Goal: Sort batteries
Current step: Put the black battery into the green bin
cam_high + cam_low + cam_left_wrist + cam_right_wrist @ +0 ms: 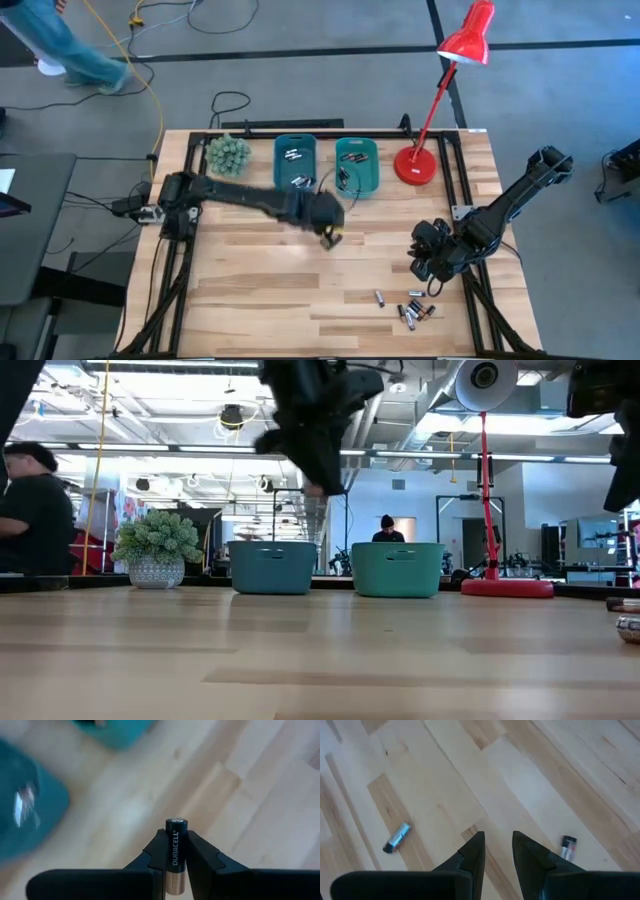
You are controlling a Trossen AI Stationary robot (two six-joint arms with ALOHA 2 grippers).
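- Nearest to the front edge of the wooden table [250,290], on the right side, a small group of loose batteries [408,312] lies together; some are silver and some are dark
- The right gripper [432,262] hangs just behind this group, raised over the wood. Its two fingers [472,852] are spread with a bare gap between them, and they hold nothing
- In the right wrist view one silver battery [396,838] lies on the planks to one side of the fingers, and another cell [567,845] lies on the other side; both are apart from the gripper
- Further back, near the middle of the table, the left gripper [328,232] is raised above the surface. Its fingers pinch a black and copper Duracell battery [176,862] that stands upright between them
- Behind it two teal bins stand side by side: the left bin [295,162] and the right bin [357,165]. Both have a few batteries inside
- At the far edge a small green plant in a pot [228,155] stands left of the bins, and a red desk lamp [440,100] stands right of them
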